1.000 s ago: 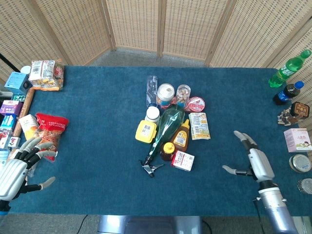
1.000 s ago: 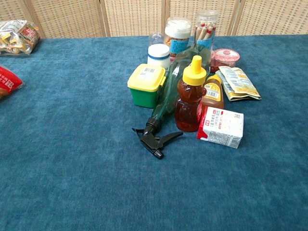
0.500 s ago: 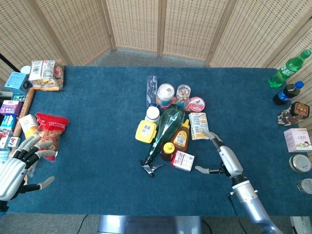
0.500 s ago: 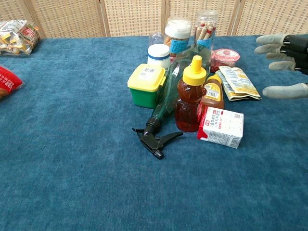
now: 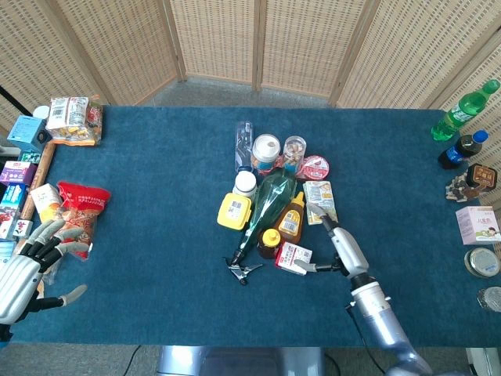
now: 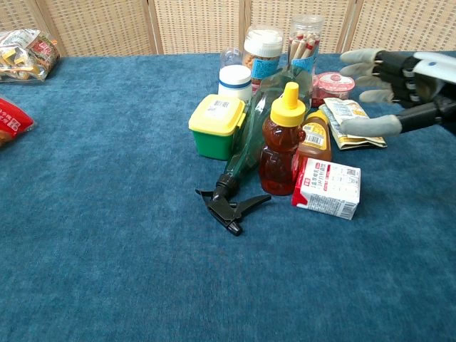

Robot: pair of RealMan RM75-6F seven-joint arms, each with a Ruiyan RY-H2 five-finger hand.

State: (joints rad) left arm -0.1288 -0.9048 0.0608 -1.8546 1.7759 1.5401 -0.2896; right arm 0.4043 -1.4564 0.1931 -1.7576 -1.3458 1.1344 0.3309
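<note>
R hand hovers w/ fingers spread wide, holding nothing, just right of the red-white carton and honey bear bottle, over the snack pouch. Carton lies mid-table at the near edge of the item cluster. L hand spread wide too, near-left, beside red chip bag.

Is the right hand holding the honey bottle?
No, the right hand hovers open beside the pile, apart from the honey bottle.
</note>
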